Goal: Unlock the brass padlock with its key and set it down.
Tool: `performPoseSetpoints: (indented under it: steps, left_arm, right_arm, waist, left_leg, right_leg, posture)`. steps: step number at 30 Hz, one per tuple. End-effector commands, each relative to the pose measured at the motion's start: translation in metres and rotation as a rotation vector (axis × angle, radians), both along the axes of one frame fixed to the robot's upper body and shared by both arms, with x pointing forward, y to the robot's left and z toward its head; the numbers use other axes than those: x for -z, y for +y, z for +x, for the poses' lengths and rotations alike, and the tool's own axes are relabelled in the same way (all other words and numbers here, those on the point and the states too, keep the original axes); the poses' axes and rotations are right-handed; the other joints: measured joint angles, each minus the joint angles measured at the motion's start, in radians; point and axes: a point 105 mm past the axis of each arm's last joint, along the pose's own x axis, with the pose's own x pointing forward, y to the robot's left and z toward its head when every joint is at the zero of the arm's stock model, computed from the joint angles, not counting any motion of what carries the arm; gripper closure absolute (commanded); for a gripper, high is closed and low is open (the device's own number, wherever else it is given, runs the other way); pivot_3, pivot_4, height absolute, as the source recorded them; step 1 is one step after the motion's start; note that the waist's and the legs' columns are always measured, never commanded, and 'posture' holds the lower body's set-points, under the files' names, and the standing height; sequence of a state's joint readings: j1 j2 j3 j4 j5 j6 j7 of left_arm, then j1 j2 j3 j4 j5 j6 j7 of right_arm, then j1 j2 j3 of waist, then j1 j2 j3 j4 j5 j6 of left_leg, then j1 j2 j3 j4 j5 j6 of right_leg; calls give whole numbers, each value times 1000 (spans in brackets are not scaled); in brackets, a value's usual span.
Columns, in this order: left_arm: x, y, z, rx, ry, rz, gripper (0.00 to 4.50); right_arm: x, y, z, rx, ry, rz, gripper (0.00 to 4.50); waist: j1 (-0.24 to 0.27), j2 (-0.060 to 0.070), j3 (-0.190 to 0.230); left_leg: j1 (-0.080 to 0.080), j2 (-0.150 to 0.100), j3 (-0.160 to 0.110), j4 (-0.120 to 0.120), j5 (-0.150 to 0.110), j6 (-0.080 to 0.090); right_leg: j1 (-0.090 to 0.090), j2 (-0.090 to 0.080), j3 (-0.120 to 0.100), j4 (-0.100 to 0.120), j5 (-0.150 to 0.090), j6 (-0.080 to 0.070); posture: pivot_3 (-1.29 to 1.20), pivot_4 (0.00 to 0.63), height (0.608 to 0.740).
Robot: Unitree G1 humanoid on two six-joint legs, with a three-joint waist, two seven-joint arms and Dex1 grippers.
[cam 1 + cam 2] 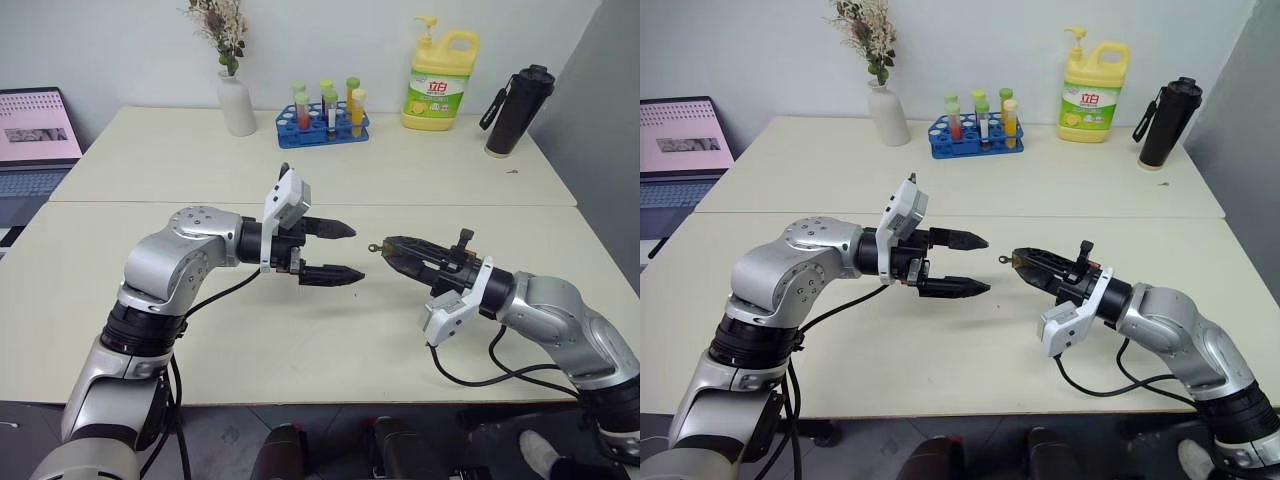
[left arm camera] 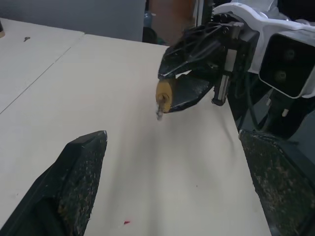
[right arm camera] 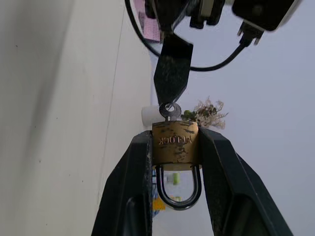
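Observation:
The brass padlock [image 3: 174, 142] is clamped by its sides between the two fingers of my right gripper [image 1: 388, 246], which is shut on it above the table. Its silvery shackle [image 3: 178, 191] points back between the fingers and looks closed. The key [image 3: 170, 110] sits in the keyhole and sticks out past the fingertips toward my left gripper [image 1: 356, 251]. That gripper is open, level, and a short gap from the key, its fingers apart side by side. In the left wrist view the padlock [image 2: 165, 96] and key [image 2: 159, 114] show ahead between my left fingers [image 2: 78, 172].
Both arms hover over the near half of a beige table [image 1: 300, 340]. Along the far edge stand a white vase [image 1: 237, 102], a blue test tube rack [image 1: 325, 127], a yellow detergent bottle [image 1: 441, 85] and a black bottle [image 1: 518, 110]. A laptop [image 1: 35, 135] sits far left.

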State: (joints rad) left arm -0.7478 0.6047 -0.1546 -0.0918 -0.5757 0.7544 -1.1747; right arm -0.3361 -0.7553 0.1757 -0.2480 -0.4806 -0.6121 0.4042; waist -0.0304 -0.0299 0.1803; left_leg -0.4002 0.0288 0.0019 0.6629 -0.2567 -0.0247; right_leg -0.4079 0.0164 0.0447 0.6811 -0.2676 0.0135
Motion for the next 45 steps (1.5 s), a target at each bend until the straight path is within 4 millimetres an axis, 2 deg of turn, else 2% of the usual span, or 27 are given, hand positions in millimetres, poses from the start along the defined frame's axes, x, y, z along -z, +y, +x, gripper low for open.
performPoseSetpoints:
  steps: [1, 12, 16, 27, 38, 45]
  left_arm:
    - [-13, -3, 0, 30, -31, -6, 0]
    - [-10, -7, 0, 60, -41, 4, 0]
    - [-9, -13, 5, 59, -58, 1, 917]
    - [-7, -19, 9, 59, -81, -9, 4500]
    - [-7, -20, 12, 44, -101, -17, 4500]
    - [-7, -23, 9, 73, -214, -17, 4500]
  right_arm:
    - [-13, -3, 0, -23, -50, 30, 3557]
    - [-12, -1, 0, -32, -39, 42, 3557]
    - [-13, 0, 1, -34, -34, 47, 3557]
    - [-13, 1, 0, -31, -6, 56, 3557]
    - [-11, 2, 0, -31, 17, 54, 3557]
    - [-9, 3, 0, -36, 31, 49, 3557]
  waist:
    - [0, 0, 0]
    - [1, 0, 0]
    - [1, 0, 0]
    - [1, 0, 0]
    - [1, 0, 0]
    - [1, 0, 0]
  left_leg:
    - [0, 0, 0, 0, 0, 0]
    - [0, 0, -1, 0, 0, 0]
    - [0, 0, -1, 0, 0, 0]
    - [0, 0, -1, 0, 0, 0]
    - [0, 0, 0, 1, 0, 0]
    - [0, 0, -1, 1, 0, 0]
  right_leg:
    - [0, 0, 0, 0, 0, 0]
    - [0, 0, 1, 1, 1, -1]
    - [0, 0, 1, 1, 1, -2]
    - [0, 0, 1, 1, 1, -2]
    - [0, 0, 1, 1, 2, -3]
    - [0, 0, 1, 1, 2, -3]
  posture:
    - [0, 150, 740]
    - [0, 150, 740]
    - [0, 150, 740]
    - [0, 150, 740]
    - [0, 150, 740]
    - [0, 150, 740]
